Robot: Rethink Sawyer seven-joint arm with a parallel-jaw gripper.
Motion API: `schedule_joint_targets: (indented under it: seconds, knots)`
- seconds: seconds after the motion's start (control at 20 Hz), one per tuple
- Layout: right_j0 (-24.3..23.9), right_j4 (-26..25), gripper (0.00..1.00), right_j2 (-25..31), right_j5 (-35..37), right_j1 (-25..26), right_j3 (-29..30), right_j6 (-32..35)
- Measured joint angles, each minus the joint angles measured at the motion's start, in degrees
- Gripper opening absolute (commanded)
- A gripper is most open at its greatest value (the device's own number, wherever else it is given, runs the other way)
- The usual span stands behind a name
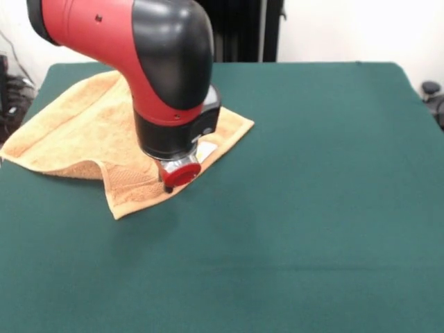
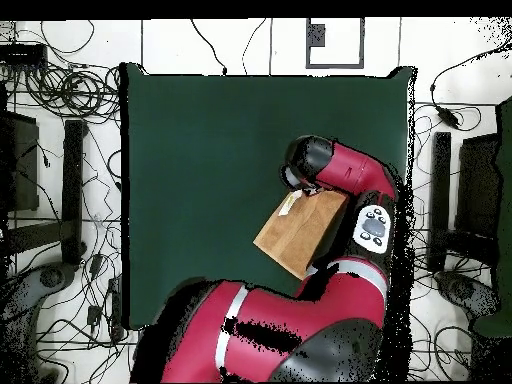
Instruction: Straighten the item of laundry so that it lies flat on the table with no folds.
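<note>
The item of laundry (image 1: 76, 125) is an orange-tan terry towel lying at the far left part of the dark green table (image 1: 312, 208). Its front edge is rucked up into a ridge, and one corner points toward the table's middle. A small white label (image 1: 207, 150) shows beside the arm's wrist. My gripper (image 1: 173, 183) is down on the towel near that front corner, under the red and black wrist. In the overhead view the towel (image 2: 300, 232) lies near the table's (image 2: 200, 150) right edge, partly covered by the arm.
The towel's left corner reaches the table's left edge in the front view. Around the table the floor holds cables (image 2: 70, 90) and dark equipment (image 2: 470, 190). A dark chair base (image 1: 431, 90) shows past the table's right edge.
</note>
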Motion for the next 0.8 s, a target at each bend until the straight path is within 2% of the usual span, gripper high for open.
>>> schedule_joint_targets:
  seconds: [0.8]
  knots:
    - [2.4,5.2,0.0,-0.2,0.0,0.4,-0.5,0.3]
